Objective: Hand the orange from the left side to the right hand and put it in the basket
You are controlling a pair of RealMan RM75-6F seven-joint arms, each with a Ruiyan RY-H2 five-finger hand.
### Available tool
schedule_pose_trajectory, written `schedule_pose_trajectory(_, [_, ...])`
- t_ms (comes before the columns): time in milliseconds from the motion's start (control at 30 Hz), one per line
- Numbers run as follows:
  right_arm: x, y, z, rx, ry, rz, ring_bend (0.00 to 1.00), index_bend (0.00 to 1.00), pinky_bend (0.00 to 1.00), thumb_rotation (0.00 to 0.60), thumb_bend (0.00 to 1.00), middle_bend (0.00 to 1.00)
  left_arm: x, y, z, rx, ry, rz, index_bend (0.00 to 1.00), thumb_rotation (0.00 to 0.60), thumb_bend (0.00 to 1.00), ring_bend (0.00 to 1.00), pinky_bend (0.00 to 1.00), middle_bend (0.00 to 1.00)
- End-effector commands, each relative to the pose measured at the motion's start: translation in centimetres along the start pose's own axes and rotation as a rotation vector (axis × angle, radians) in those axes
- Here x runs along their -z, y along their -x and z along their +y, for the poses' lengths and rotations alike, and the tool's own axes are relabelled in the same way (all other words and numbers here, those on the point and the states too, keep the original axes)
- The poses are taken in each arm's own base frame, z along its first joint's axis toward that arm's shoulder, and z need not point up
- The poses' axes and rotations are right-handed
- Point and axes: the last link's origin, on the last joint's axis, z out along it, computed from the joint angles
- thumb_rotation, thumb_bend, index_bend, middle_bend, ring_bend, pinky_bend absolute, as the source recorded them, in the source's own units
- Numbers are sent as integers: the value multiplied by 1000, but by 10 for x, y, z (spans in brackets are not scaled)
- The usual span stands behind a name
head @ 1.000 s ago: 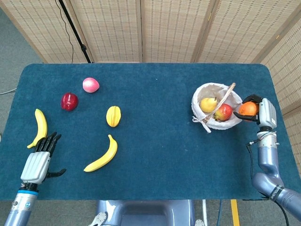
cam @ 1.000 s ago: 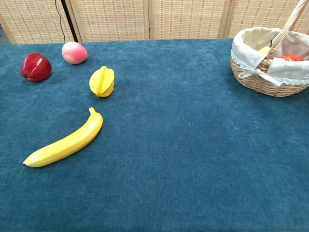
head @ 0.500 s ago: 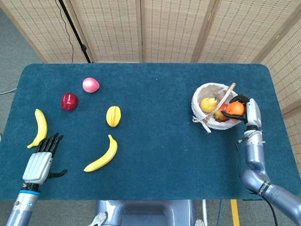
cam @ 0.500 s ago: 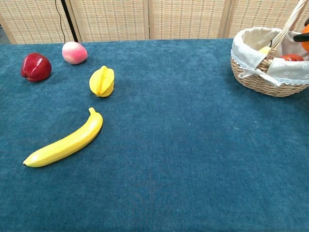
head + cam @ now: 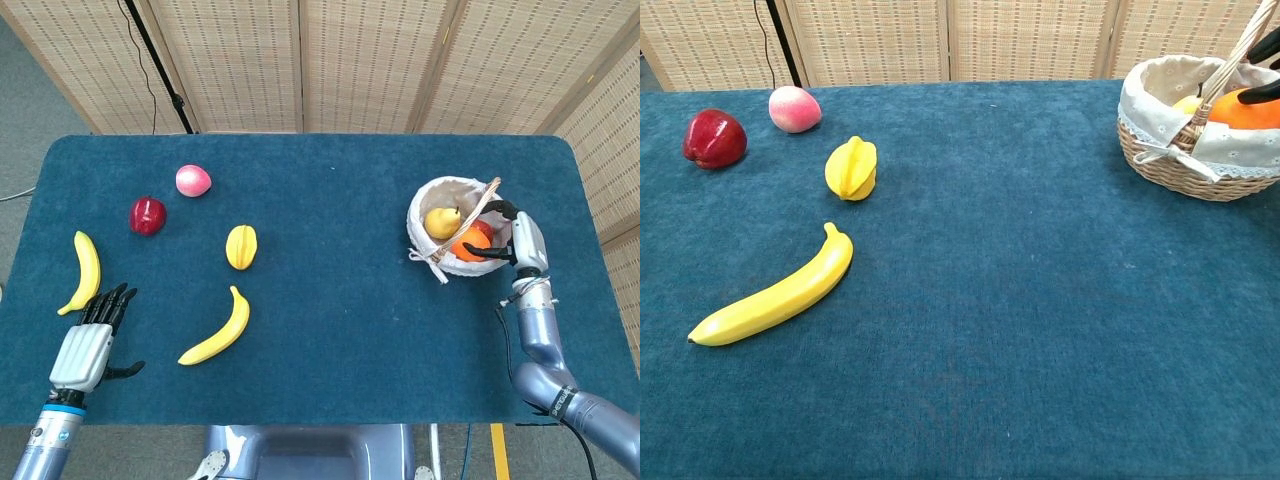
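While no writing is showing anywhere, the left robot hand (image 5: 88, 340) is hovering flat and released, fingers spread, at lower left above the fuzzy blue worktop (image 5: 330, 300); at right, the right robot hand (image 5: 512, 240) is grasping the smooth orange (image 5: 466, 247) inside the cloth-lined wicker basket (image 5: 425, 205).

The blue-clothed table (image 5: 340, 330) carries two bananas (image 5: 217, 328), a starfruit (image 5: 241, 246), apple (image 5: 147, 215), peach (image 5: 193, 180) and basket (image 5: 432, 205).
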Motion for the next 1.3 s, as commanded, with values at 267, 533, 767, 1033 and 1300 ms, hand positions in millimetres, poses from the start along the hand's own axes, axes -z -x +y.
schedule_pose_trajectory(267, [17,-11,-14,67,-68,-55,211,351,174,600,0,250,-1,1,0,-2,1,-3,65,600,50,0,0,0])
schedule_pose_trajectory(533, [45,-14,-20,357,-170,-67,211,352,174,600,0,250,0,1,2,1,6,-7,68,600,50,0,0,0])
schedule_pose_trajectory(767, [74,-7,-18,601,-260,-21,212,355,174,600,0,249,1,-1,0,2,2,0,68,600,51,0,0,0])
schedule_pose_trajectory(1033, [128,0,-15,653,-341,-18,213,373,174,600,0,257,4,-5,-2,-9,-9,16,72,600,50,0,0,0])
schedule_pose_trajectory(1300, [178,8,-3,673,-363,-69,220,390,174,600,0,268,9,-7,-1,-19,-7,25,73,600,50,0,0,0])
